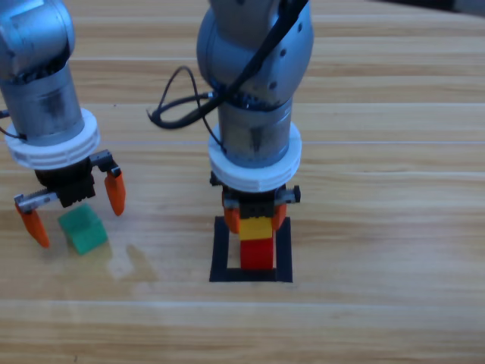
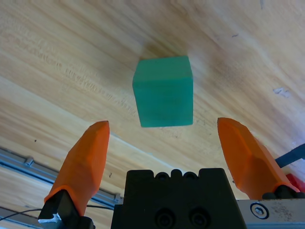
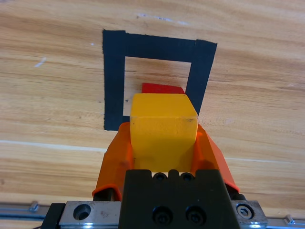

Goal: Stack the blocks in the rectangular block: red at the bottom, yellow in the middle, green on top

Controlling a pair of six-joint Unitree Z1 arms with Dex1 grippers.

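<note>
My right hand [image 1: 255,219] is closed on the yellow cube [image 1: 256,226], one orange jaw pressed to each of its side faces; in my right wrist view the yellow cube [image 3: 163,131] fills the gap between the jaws, just ahead of the black body; right beneath it, and touching it as far as the high view tells, sits the red cube [image 1: 258,253], of which the wrist view shows only a sliver of red cube [image 3: 163,88] past the yellow one's far edge; the red cube rests on the bench [image 1: 379,227] inside the black tape outline [image 1: 220,250], whose frame surrounds the spot under my right hand; from the wrist the tape outline [image 3: 113,81] lies ahead of the jaws, its far side beyond the cubes.

My left hand [image 1: 73,211] hangs wide open and holds nothing; the green cube [image 1: 82,229] lies on the bench between and just past its fingertips, touching neither jaw; in my left wrist view the green cube [image 2: 163,91] sits ahead of the spread jaws, centred between them, turned a little askew; it is well apart from my right hand and the outline.
</note>
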